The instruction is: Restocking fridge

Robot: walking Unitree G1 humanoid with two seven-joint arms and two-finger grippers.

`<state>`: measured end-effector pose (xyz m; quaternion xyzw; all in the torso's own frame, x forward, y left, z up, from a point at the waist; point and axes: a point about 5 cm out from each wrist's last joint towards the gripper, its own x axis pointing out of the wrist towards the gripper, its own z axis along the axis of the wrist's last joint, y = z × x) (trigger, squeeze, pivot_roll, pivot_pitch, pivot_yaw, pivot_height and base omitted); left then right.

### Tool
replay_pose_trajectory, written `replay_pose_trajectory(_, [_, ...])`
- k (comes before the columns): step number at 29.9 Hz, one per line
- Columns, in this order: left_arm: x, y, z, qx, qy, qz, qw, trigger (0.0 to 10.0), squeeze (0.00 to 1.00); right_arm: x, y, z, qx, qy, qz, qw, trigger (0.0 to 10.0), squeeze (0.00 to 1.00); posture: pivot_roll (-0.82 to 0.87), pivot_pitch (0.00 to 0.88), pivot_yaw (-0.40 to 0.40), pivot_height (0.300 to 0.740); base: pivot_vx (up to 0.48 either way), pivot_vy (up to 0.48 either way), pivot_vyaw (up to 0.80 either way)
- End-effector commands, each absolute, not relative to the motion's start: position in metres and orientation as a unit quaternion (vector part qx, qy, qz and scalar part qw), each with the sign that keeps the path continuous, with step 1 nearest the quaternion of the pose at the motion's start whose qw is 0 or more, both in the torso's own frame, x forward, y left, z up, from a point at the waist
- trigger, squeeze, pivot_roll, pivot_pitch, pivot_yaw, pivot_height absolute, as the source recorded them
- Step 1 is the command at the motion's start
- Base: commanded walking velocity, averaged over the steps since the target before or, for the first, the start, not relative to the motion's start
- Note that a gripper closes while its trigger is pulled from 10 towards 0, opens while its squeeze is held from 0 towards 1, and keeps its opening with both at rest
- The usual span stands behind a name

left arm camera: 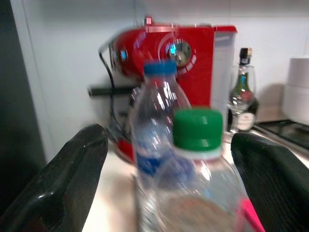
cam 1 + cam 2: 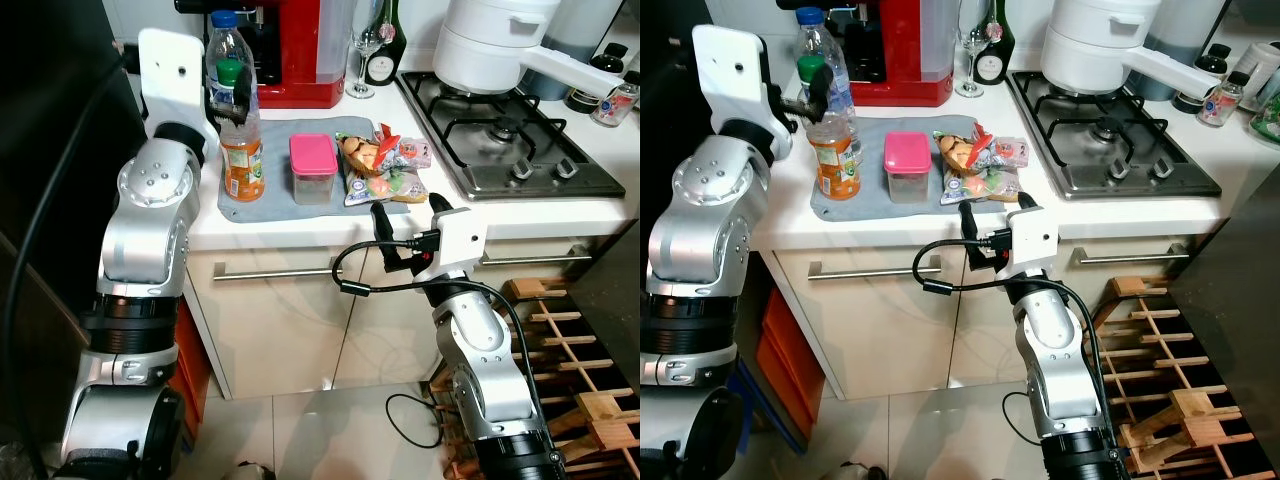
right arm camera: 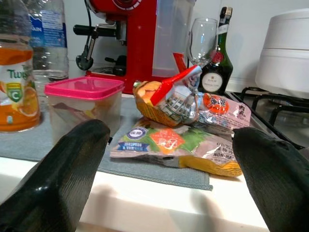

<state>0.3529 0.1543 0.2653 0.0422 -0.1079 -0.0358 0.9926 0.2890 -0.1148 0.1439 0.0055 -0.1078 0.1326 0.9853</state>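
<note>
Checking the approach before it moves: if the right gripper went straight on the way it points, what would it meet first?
Probably the snack packet lying nearest the counter edge, directly ahead of the open right gripper.

Water bottle (image 2: 224, 45) crowds juice bottle (image 2: 241, 150) behind.

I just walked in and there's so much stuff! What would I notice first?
Probably the big red coffee machine at the back of the counter. In front of it, the left tool hangs open around the green cap of an orange juice bottle, which stands on a grey mat beside a pink-lidded box.
</note>
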Motion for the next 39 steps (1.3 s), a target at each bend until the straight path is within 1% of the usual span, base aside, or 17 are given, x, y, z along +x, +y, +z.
replay_pose_trajectory(1, [0.356,0.151,0.251,0.025,-0.075,-0.043,0.996,10.0,0.00,0.290,-0.114,0.146,0.010,-0.108,0.137,0.985,10.0,0.00,-0.07,0.000,-0.015,0.740,0.000,0.000,0.00])
replay_pose_trajectory(6, [0.359,0.146,0.248,0.010,-0.070,-0.059,0.996,10.0,0.00,0.291,-0.114,0.146,0.010,-0.108,0.136,0.985,10.0,0.00,-0.08,0.000,-0.013,0.740,0.000,0.000,0.00])
replay_pose_trajectory(9, [0.367,0.134,0.241,-0.003,-0.055,-0.079,0.995,10.0,0.00,0.292,-0.114,0.147,0.009,-0.109,0.138,0.984,10.0,0.00,-0.08,0.000,-0.014,0.740,0.000,0.000,0.00])
replay_pose_trajectory(11, [0.367,0.133,0.241,-0.001,-0.054,-0.079,0.995,10.0,0.00,0.292,-0.114,0.147,0.009,-0.109,0.138,0.984,10.0,0.00,-0.08,0.000,-0.014,0.740,0.000,0.000,0.00])
replay_pose_trajectory(13, [0.375,0.135,0.237,0.012,-0.051,-0.057,0.997,10.0,0.00,0.292,-0.114,0.148,0.009,-0.110,0.139,0.984,10.0,0.00,-0.08,0.000,-0.013,0.740,0.000,0.000,0.00])
replay_pose_trajectory(16, [0.378,0.137,0.235,0.015,-0.049,-0.048,0.998,10.0,0.00,0.292,-0.114,0.148,0.009,-0.110,0.138,0.984,10.0,0.00,-0.08,0.000,-0.013,0.740,0.000,0.000,0.00])
replay_pose_trajectory(17, [0.384,0.141,0.230,0.018,-0.042,-0.031,0.999,9.2,0.00,0.292,-0.114,0.147,0.009,-0.110,0.138,0.984,10.0,0.00,-0.08,0.000,-0.012,0.740,0.000,0.000,0.00])
replay_pose_trajectory(18, [0.385,0.143,0.229,0.018,-0.039,-0.026,0.999,0.0,0.00,0.292,-0.114,0.147,0.009,-0.110,0.138,0.984,10.0,0.00,-0.09,0.000,-0.012,0.740,0.000,0.000,0.00])
replay_pose_trajectory(22, [0.386,0.142,0.228,0.010,-0.044,-0.035,0.998,0.0,0.00,0.292,-0.114,0.147,0.008,-0.110,0.138,0.984,10.0,0.00,-0.09,0.000,-0.011,0.740,0.000,0.000,0.00])
replay_pose_trajectory(26, [0.393,0.149,0.220,0.004,-0.037,-0.020,0.999,0.0,0.00,0.293,-0.116,0.148,0.006,-0.110,0.137,0.984,10.0,0.00,-0.10,0.000,-0.015,0.740,0.000,0.000,0.00])
replay_pose_trajectory(29, [0.397,0.153,0.214,-0.017,-0.031,-0.012,0.999,0.0,0.00,0.293,-0.116,0.149,0.004,-0.110,0.137,0.984,10.0,0.00,-0.10,0.000,-0.016,0.740,0.000,0.000,0.00])
replay_pose_trajectory(37, [0.397,0.154,0.215,-0.022,-0.046,-0.017,0.999,0.0,0.00,0.293,-0.116,0.149,0.003,-0.109,0.135,0.985,10.0,0.00,-0.10,0.000,-0.014,0.740,0.000,0.000,0.00])
replay_pose_trajectory(39, [0.398,0.152,0.210,-0.037,-0.040,-0.024,0.998,0.0,0.00,0.293,-0.115,0.148,0.004,-0.108,0.136,0.985,10.0,0.00,-0.10,0.000,-0.014,0.740,0.000,0.000,0.00])
